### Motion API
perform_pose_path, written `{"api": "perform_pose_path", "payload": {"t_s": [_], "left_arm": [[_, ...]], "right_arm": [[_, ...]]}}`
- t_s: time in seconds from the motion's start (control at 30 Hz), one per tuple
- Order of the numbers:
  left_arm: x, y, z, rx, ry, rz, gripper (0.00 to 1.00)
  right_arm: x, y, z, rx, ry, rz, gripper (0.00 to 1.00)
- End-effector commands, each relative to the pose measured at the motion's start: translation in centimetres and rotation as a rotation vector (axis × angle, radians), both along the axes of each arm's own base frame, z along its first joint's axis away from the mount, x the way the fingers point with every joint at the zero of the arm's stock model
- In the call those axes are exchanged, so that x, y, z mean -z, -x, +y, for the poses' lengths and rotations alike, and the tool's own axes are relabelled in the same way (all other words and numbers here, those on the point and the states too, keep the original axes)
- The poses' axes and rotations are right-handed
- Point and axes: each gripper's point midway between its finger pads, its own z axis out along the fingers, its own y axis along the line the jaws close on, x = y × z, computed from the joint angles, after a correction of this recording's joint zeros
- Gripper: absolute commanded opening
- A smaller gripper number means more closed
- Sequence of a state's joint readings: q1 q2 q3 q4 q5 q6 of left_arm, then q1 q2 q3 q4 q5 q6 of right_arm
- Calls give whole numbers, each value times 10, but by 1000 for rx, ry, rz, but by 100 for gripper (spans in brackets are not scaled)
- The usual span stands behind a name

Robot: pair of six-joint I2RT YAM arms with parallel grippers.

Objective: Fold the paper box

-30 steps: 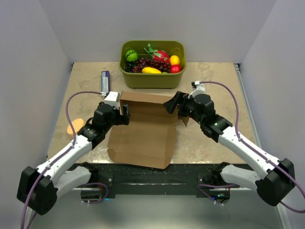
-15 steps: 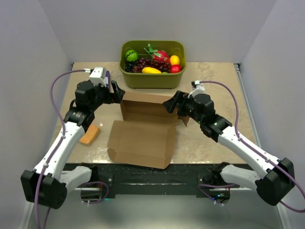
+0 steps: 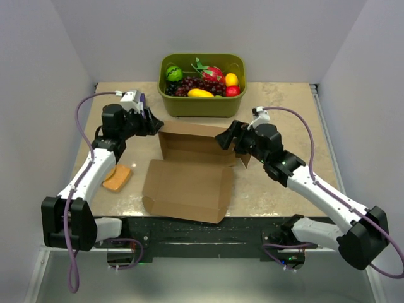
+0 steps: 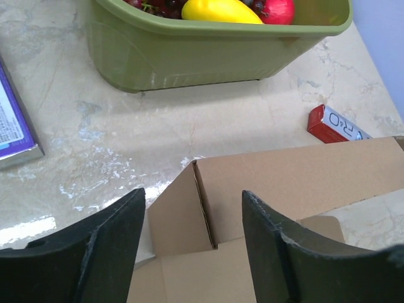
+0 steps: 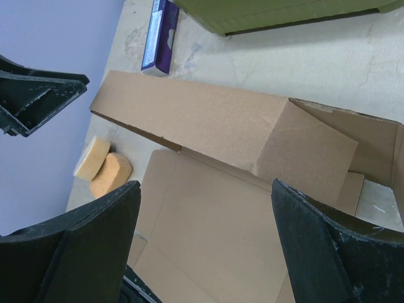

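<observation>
Marbled tan table [image 3: 278,183] fills my view, closed in by plain pale walls on three sides. Biggest on it is the paper box [image 3: 189,180], lying mid-table between the two arms. Its broad front panel is flat on the surface and its long back wall [image 3: 196,134] is raised, with a short side flap [image 4: 180,214] bent round at the left end. Just behind it sits the green tub [image 3: 202,106] of fruit, apart from the card.

My left gripper [image 3: 153,124] hovers at the box's back-left corner. Its fingers are apart, and in the wrist view the corner crease sits in the gap, neither pad touching card. My right gripper [image 3: 226,139] hangs at the back-right corner, jaws spread wide and clamped on nothing that I can see.

I judge the step in hand to be setting up the left end. I would come down straddling that side flap, close lightly so the card does not crush, and turn it along its crease. The right arm can brace the back wall so the sheet does not skate toward the tub.

Smaller things: an orange sponge [image 3: 117,178] left of the box, a purple packet [image 5: 161,31] behind the left corner, and a red packet [image 4: 334,124] beyond the back wall.
</observation>
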State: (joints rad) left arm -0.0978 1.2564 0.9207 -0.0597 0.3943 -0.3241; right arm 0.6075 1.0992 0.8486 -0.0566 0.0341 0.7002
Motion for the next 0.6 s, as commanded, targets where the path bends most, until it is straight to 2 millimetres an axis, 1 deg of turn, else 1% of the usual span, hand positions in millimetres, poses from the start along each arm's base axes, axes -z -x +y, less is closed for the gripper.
{"api": "perform_pose_path", "payload": {"t_s": [0.0, 0.07, 0.13, 0.17, 0.27, 0.3, 0.37, 0.43, 0.5, 0.57], "left_arm": [[2, -1, -9, 47, 67, -19, 62], [9, 0, -10, 55, 74, -4, 61], [11, 2, -12, 66, 79, -1, 60], [17, 4, -12, 65, 79, 12, 60], [28, 8, -10, 60, 68, 35, 52], [29, 9, -10, 59, 68, 40, 48], [33, 11, -10, 60, 62, 47, 44], [34, 13, -10, 64, 64, 50, 37], [41, 16, -10, 67, 63, 67, 32], [46, 19, -10, 71, 60, 80, 30]], "right_arm": [[-6, -8, 5, 12, -24, -5, 87], [-4, -10, 4, 18, -22, 1, 87], [-3, -10, 3, 22, -18, 1, 88], [-3, -10, 3, 25, -15, 1, 88], [-1, -11, 1, 33, -8, 4, 88], [1, -11, 1, 35, -6, 8, 88], [4, -12, 1, 42, -2, 9, 88], [7, -13, 1, 46, 3, 17, 88], [7, -15, 1, 51, 6, 20, 88], [7, -16, 1, 52, 14, 22, 89]]}}
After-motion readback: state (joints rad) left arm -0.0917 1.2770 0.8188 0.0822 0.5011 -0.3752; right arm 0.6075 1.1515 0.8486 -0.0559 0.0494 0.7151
